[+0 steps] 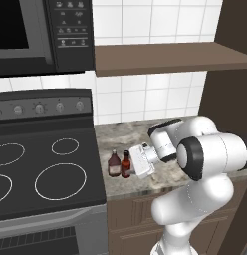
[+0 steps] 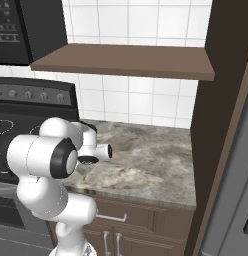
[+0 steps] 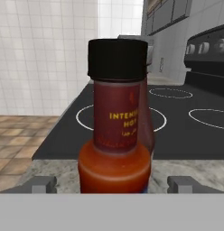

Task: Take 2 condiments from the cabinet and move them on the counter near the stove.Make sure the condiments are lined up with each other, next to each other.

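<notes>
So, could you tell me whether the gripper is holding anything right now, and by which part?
Nothing is held. The gripper stands open, its fingertips clear on either side of the red-orange bottle, which stands on the counter beside the maroon bottle.

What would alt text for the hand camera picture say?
A red-orange sauce bottle with a black cap stands on the counter, close up between the hand's open fingertips. Behind it lies the black stove with white burner rings, and a white tiled wall.
</notes>
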